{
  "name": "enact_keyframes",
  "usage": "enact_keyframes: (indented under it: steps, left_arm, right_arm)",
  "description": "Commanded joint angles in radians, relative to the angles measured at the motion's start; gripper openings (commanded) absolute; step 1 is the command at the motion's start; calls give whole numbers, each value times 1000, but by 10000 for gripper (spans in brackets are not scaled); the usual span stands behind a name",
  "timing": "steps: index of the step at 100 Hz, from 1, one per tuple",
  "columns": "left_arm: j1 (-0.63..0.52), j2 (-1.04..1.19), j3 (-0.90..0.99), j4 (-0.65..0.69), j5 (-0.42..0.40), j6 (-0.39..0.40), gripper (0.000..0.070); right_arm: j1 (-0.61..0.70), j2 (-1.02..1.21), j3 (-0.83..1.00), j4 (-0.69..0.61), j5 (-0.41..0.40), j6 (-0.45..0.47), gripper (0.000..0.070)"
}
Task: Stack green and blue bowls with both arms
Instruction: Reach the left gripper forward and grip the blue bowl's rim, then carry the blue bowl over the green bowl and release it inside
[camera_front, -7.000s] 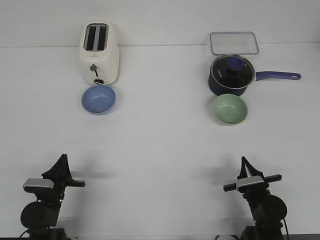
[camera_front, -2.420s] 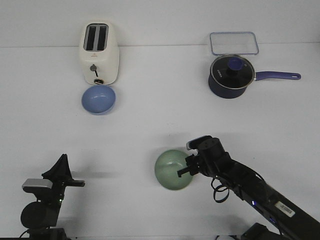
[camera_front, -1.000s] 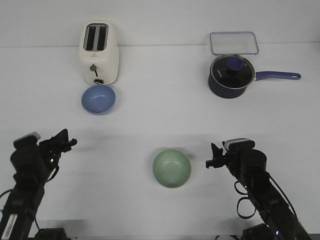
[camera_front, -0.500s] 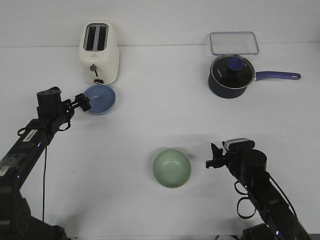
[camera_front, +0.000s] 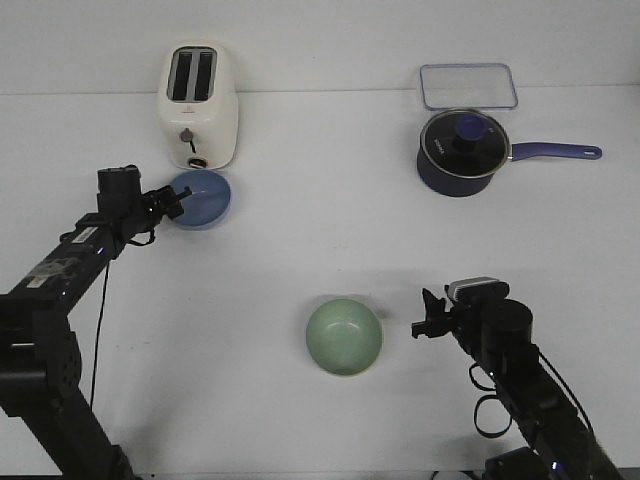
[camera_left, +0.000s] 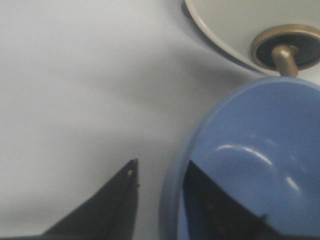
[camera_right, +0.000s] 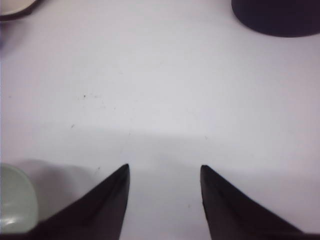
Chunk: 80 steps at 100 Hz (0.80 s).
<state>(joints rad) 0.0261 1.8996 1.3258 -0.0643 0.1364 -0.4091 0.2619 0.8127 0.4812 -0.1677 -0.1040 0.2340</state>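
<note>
The periwinkle blue bowl (camera_front: 207, 200) sits upright in front of the toaster. My left gripper (camera_front: 178, 198) is at its left rim, open: in the left wrist view (camera_left: 160, 167) one finger is inside the blue bowl (camera_left: 250, 165) and the other outside, with a small gap to the rim. The sage green bowl (camera_front: 344, 337) sits upright in the near middle of the table. My right gripper (camera_front: 425, 316) is open and empty just right of it, apart from it. The right wrist view shows the gripper (camera_right: 164, 170) over bare table, with the green bowl's edge (camera_right: 15, 200) at one side.
A cream toaster (camera_front: 198, 105) stands right behind the blue bowl; its lever knob (camera_left: 285, 47) is close to the bowl's far rim. A dark blue saucepan with a glass lid (camera_front: 463, 150) and a clear container (camera_front: 468, 86) stand at the back right.
My left arm has reached forward from the near left to the blue bowl, and its jaws now straddle the rim. The right arm and the green bowl have stayed still over the last second.
</note>
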Motion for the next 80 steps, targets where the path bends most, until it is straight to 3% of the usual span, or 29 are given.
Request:
enact_keyframes:
  steps: [1, 25, 42, 58, 80]
  left_arm:
    - [1, 8, 24, 5, 31, 14, 12]
    - [-6, -77, 24, -48, 173, 19, 13]
    - [-60, -206, 21, -196, 217, 114, 13]
    - [-166, -338, -55, -247, 316, 146, 13]
    - [-392, -475, -214, -172, 319, 117, 13]
  right_arm:
    - [5, 6, -2, 10, 0, 0, 276]
    - [5, 6, -2, 8, 0, 1, 276]
    - [5, 6, -2, 7, 0, 1, 276]
    - [5, 6, -2, 7, 0, 1, 276]
    - [5, 6, -2, 6, 0, 1, 276]
